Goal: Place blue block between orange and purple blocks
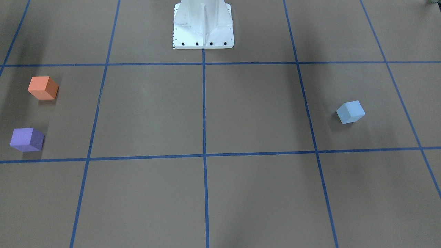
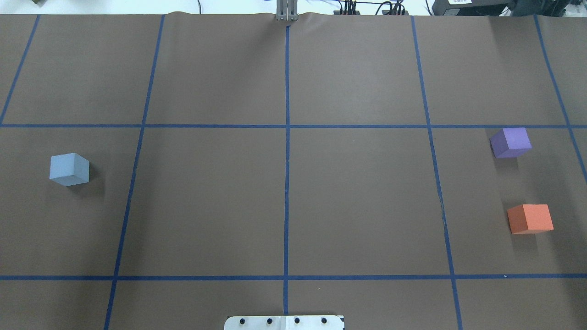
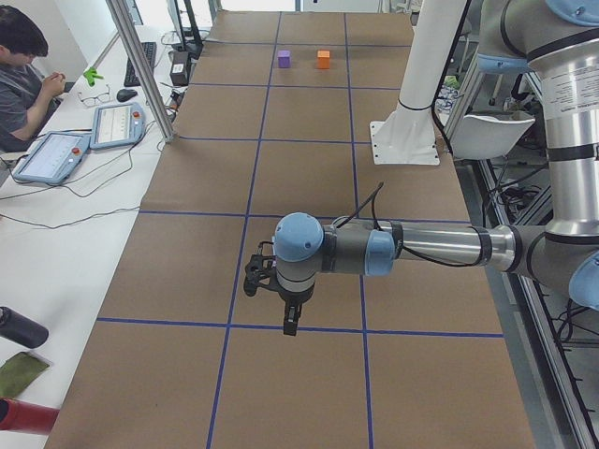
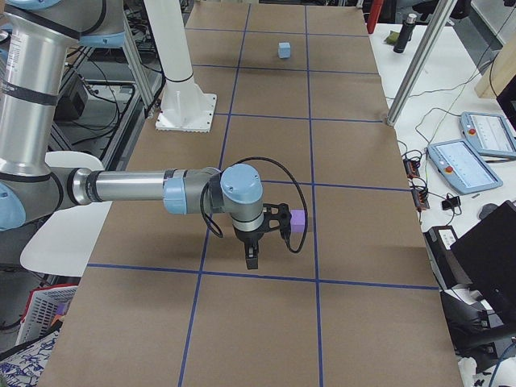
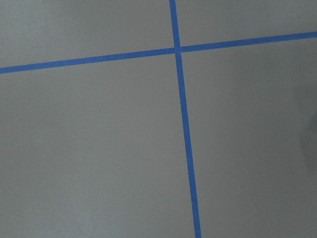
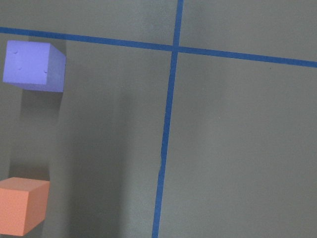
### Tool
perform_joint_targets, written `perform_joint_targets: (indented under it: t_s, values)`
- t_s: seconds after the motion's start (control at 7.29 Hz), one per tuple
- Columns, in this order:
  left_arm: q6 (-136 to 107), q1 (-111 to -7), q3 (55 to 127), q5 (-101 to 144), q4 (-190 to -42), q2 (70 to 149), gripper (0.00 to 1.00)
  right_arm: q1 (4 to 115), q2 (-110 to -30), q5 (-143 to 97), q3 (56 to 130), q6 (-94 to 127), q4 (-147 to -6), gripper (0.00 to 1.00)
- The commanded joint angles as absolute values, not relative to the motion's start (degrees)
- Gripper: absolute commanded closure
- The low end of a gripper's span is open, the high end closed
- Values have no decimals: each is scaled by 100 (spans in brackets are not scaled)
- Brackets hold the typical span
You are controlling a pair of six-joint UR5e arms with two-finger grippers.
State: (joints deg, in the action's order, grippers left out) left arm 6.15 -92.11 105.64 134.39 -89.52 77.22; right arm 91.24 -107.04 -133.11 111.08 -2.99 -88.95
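The light blue block [image 2: 69,169] sits alone on the brown table's left half; it also shows in the front view [image 1: 350,112] and far off in the right side view [image 4: 284,50]. The purple block [image 2: 510,142] and the orange block [image 2: 530,218] sit on the right half with a gap between them, and both show in the right wrist view [image 6: 33,66] [image 6: 22,206]. My left gripper [image 3: 289,323] hangs above the table on the left; I cannot tell whether it is open. My right gripper [image 4: 251,260] hangs near the purple block [image 4: 298,220]; I cannot tell its state either.
Blue tape lines [image 2: 287,151] divide the brown table into squares. The white robot base [image 1: 203,26] stands at the table's middle edge. An operator [image 3: 23,75] sits at a side desk with tablets [image 3: 54,154]. A metal post [image 3: 140,65] stands at the table's far side.
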Motion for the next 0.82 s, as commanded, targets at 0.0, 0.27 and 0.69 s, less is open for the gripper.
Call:
perform_joint_targets:
  t_s: [0.0, 0.27, 0.69]
  values:
    - [624, -9211, 10608, 13438, -8947, 7752, 0, 9123, -10661, -13429, 11118, -308, -8860, 0]
    - [615, -9211, 10705, 13430, -8956, 7891, 0, 9106, -10408, -13517, 11118, -247, -8711, 0]
    - [554, -9202, 10627, 13517, -8938, 8253, 0, 8966, -10239, -13657, 11136, 199, -8649, 0]
